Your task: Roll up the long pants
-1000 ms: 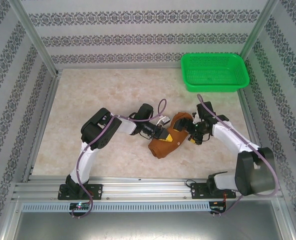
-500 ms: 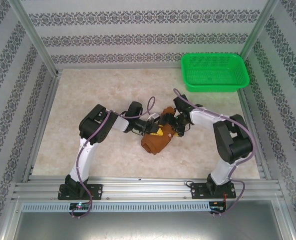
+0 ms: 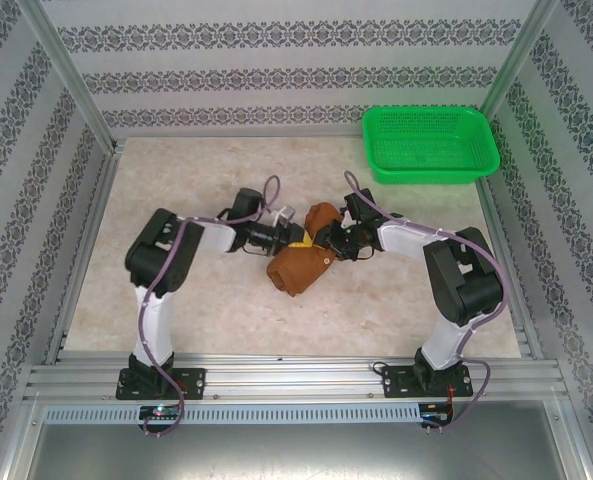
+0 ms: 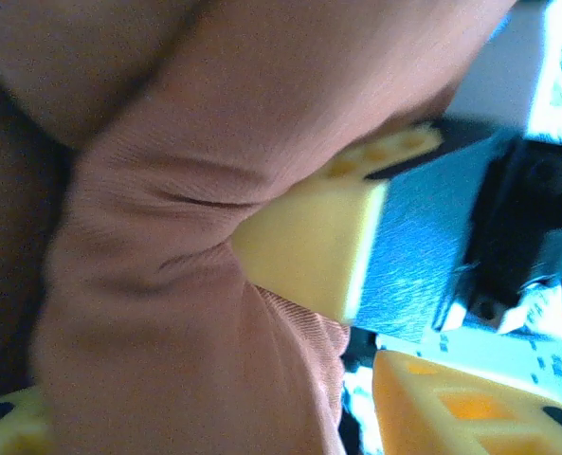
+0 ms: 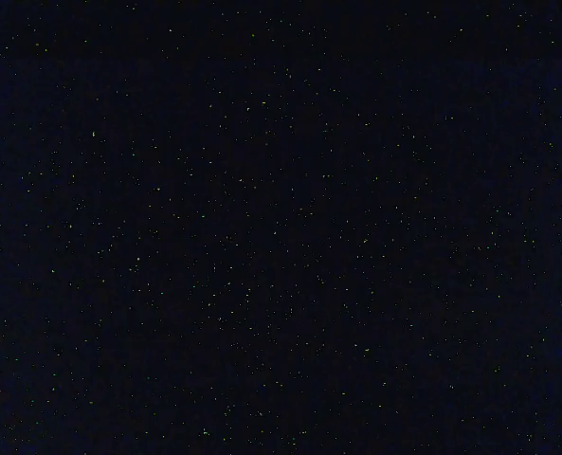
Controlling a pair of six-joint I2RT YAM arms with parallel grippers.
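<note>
The long pants (image 3: pixel 298 262) lie as a rust-brown bundle mid-table, partly rolled, between both arms. My left gripper (image 3: pixel 294 241) reaches into the bundle from the left. In the left wrist view the cloth (image 4: pixel 186 190) bulges thickly between its yellow fingertips (image 4: pixel 456 408) at the bottom corners, which are opening. My right gripper (image 3: pixel 327 243) pushes in from the right; one of its yellow fingers (image 4: pixel 309 246) digs into the cloth, with creases running to it. The right wrist view is black, its lens covered.
A green mesh basket (image 3: pixel 431 145) stands at the back right corner. Patterned walls and metal frame posts enclose the marbled table (image 3: pixel 176 180). The arms' elbows stick out on either side of the bundle.
Both grippers and the bundle have shifted left and toward the back of the table. The bundle looks tighter, and the right arm has folded in closer.
</note>
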